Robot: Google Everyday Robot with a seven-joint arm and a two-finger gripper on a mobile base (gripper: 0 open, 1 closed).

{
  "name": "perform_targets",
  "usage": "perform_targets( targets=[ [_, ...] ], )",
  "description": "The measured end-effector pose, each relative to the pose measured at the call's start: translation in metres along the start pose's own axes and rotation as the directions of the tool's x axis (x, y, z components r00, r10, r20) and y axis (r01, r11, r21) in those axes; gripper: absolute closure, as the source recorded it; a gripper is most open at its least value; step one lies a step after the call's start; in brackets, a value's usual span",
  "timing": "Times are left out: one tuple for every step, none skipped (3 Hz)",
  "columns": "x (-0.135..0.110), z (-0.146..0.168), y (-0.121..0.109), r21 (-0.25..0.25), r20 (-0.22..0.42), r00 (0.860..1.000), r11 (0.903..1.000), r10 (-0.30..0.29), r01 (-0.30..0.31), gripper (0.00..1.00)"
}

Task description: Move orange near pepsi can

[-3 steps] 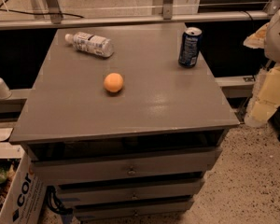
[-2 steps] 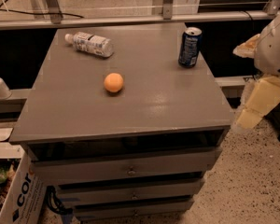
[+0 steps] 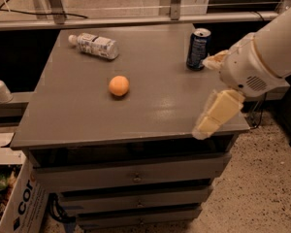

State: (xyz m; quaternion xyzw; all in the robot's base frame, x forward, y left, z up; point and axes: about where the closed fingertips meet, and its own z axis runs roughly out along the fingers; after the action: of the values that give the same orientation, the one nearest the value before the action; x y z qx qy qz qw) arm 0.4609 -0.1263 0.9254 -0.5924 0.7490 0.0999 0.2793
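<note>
Lying loose, the orange (image 3: 119, 86): small, round, smooth and evenly coloured, with a soft shadow under it. It sits alone near the middle of the grey table (image 3: 77, 115), touching nothing else.
Pepsi can (image 3: 199, 49): upright, dark blue with pale lettering and a silver rim. It stands towards the back right of the tabletop, well apart from the orange.
Bottle (image 3: 94, 45): clear plastic with a white label, lying on its side at the back left.
Change since a second ago: the gripper (image 3: 211, 89) has come in from the right edge of the view and now reaches over the table's right side. Orange, can and bottle lie where they were.
Arm (image 3: 271, 47): a thick white sleeve slanting down from the upper right and ending in a rounded wrist housing.
Gripper pose: it points left. The upper cream finger (image 3: 214, 60) is just beside the can's base, and the lower one hangs over the table's front right corner. The jaws stand wide apart with nothing between them.
Gripper and orange: well apart, with bare tabletop between.
</note>
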Motion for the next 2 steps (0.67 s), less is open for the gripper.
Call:
perform_targets(
  targets=[
    [-0.025,0.045,-0.005,-0.036,0.092,0.996,0.9993,0.009,-0.006,0.0],
    [-0.042,0.084,-0.011,-0.066,0.166,0.986,0.9975,0.035,-0.024,0.0]
  ],
)
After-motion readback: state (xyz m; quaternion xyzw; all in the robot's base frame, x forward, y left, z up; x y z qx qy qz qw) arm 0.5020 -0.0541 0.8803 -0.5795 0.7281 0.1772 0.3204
